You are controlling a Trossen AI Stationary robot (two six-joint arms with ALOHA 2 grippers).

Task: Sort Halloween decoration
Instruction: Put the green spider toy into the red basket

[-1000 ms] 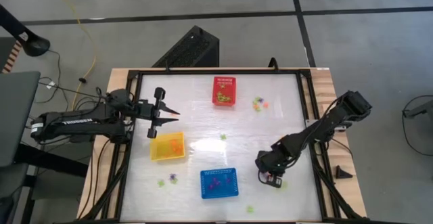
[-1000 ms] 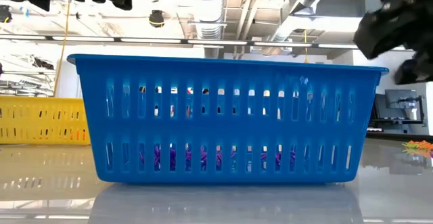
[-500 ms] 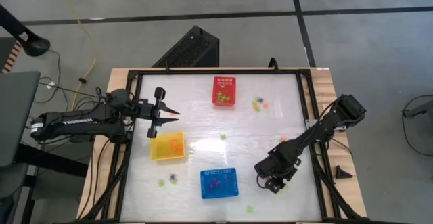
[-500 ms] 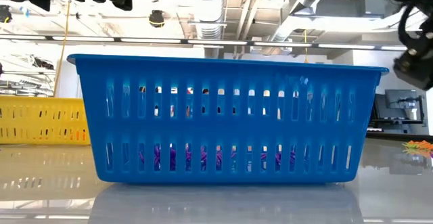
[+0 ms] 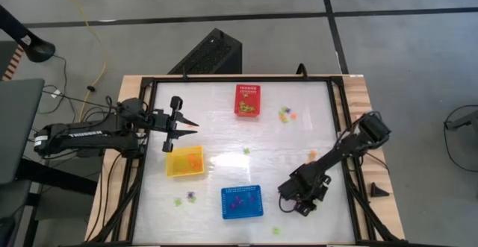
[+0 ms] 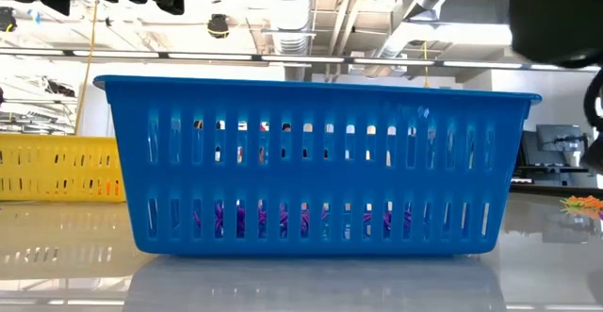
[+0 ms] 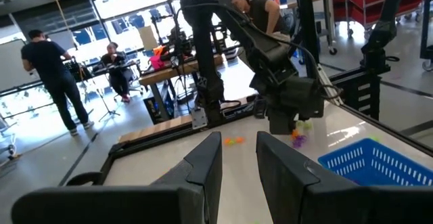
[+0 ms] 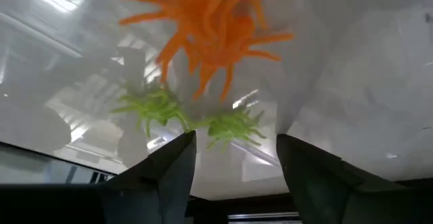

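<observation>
Right claw (image 5: 301, 204) lowered near bench's (image 5: 224, 139) near-right corner, fingers apart over spiky light-green plastic trinket (image 8: 233, 127), nothing clamped. Spiky orange plastic trinket (image 8: 210, 21) just beyond. Left claw (image 5: 187, 126) half-parted, empty, at left edge.

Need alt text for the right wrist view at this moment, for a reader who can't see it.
The right gripper hangs open just above the glossy white table, its two dark fingers framing a light green spiky trinket. Another green trinket lies beside it, and a larger orange spiky trinket sits just beyond them.
</observation>
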